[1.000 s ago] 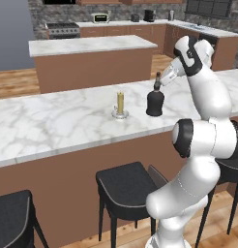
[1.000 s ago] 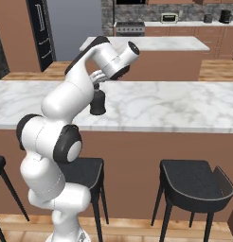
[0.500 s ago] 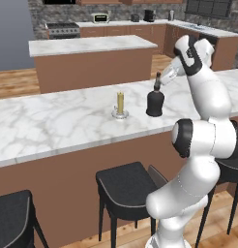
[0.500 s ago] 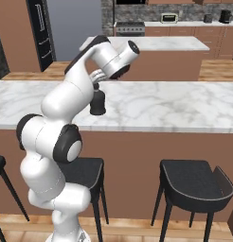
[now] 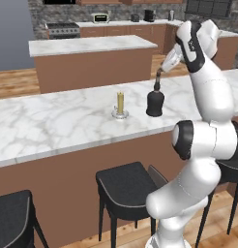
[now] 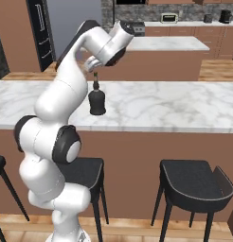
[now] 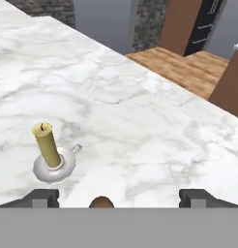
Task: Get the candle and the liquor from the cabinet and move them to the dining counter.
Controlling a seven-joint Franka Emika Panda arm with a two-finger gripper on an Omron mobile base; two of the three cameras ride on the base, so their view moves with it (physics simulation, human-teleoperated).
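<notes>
Candle (image 5: 120, 103) stands upright in its small silvery dish on the marble dining counter (image 5: 53, 126), left of the liquor (image 5: 155, 99), the two near but apart. Liquor sits upright on the same counter, its stopper just below the gripper (image 5: 159, 72). Fingers (image 7: 42, 197) are spread wide to either side of the stopper, holding nothing. Black stools (image 5: 128, 184) front the counter.

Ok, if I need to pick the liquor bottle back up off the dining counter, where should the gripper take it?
Probably by the thin neck, from straight above. The liquor stands upright on the dining counter, and its squat bell-shaped body looks too wide for the fingers. The gripper already hangs just above the stopper. The candle stands apart to one side, so a vertical descent should miss it.
</notes>
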